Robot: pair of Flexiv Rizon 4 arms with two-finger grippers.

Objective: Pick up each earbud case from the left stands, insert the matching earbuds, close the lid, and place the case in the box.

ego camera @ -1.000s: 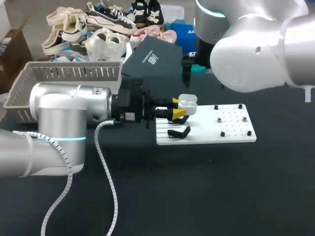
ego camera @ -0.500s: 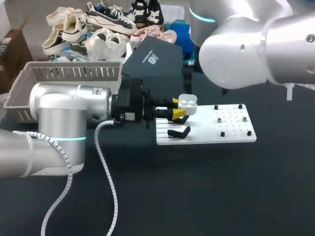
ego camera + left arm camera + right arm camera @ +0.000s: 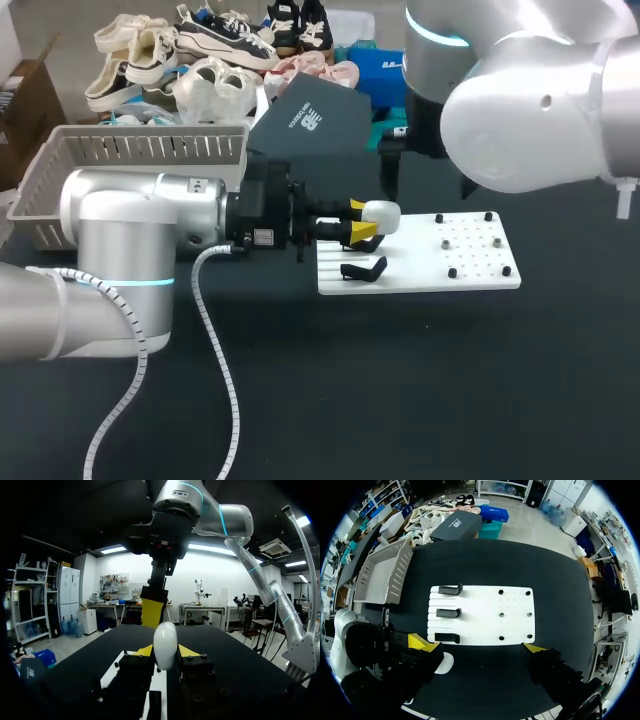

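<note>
A white earbud case with its lid down is held at the left end of the white board by my left gripper. In the left wrist view the case stands upright between the yellow tips, and the left gripper is shut on it. My right arm hangs over the board's far side. One yellow fingertip of its gripper hangs just behind the case. In the right wrist view my right gripper is open wide, high above the board, with the case to one side below it.
Three black stands line the board's left part, and one shows in front of the case. Small pegs dot the board's right part. A grey slatted basket stands at the table's back left.
The case's lid was up with the earbuds showing; now it is down. My right arm has shifted above the board, while the left arm has kept still.
</note>
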